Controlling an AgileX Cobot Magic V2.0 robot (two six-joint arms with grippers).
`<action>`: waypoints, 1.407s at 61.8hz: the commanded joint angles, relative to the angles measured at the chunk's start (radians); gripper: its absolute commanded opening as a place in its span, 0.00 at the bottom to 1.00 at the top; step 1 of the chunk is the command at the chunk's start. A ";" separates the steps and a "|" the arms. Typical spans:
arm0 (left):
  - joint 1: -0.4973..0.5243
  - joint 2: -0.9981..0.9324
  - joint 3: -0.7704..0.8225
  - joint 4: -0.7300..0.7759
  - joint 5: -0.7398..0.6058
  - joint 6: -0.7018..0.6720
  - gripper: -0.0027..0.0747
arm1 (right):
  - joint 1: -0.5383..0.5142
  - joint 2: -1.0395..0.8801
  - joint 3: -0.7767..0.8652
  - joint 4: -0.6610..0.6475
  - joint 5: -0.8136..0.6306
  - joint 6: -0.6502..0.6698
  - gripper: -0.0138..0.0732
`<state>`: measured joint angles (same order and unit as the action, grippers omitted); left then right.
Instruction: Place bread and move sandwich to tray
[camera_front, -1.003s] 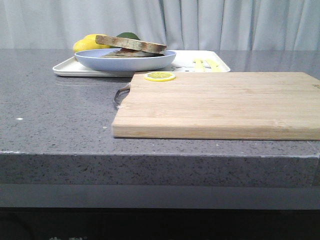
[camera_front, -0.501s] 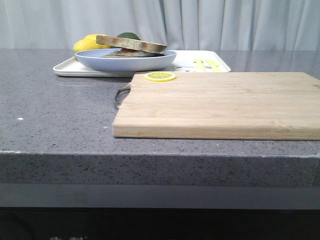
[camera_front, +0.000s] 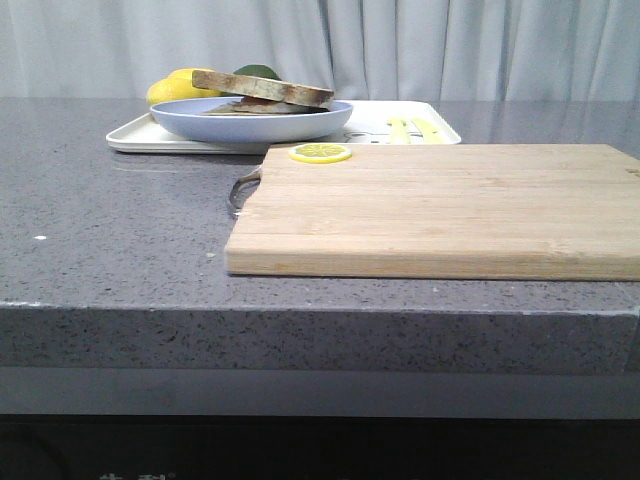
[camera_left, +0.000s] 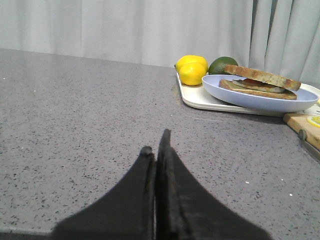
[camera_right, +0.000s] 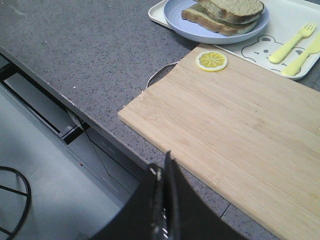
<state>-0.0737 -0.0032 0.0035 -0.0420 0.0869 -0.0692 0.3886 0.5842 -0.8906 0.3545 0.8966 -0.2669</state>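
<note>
Seemingly finished: sandwich (camera_right: 226, 14) stacked on blue plate (camera_right: 176, 17) at tray (camera_right: 280, 36) far-left end. Left gripper (camera_left: 156, 146), right gripper (camera_right: 162, 162) pinched closed, empty. Next: probably nothing.

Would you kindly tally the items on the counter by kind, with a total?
Fruit: 4, two lemons, one avocado, one lemon slice
Sandwich: 1
Tableware: 2, blue plate, white tray
Yellow cutlery: 2, fork, knife
Cutting board: 1
Total: 10
</note>
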 joint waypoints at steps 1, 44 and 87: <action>-0.009 -0.024 0.002 0.000 -0.094 -0.009 0.01 | -0.005 0.001 -0.020 0.021 -0.066 -0.005 0.08; -0.009 -0.024 0.002 0.000 -0.094 -0.009 0.01 | -0.418 -0.472 0.619 0.009 -0.662 -0.009 0.08; -0.009 -0.024 0.002 0.000 -0.094 -0.009 0.01 | -0.364 -0.612 0.915 0.026 -0.902 -0.009 0.08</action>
<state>-0.0737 -0.0032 0.0035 -0.0420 0.0792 -0.0692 0.0218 -0.0094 0.0261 0.3777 0.0770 -0.2695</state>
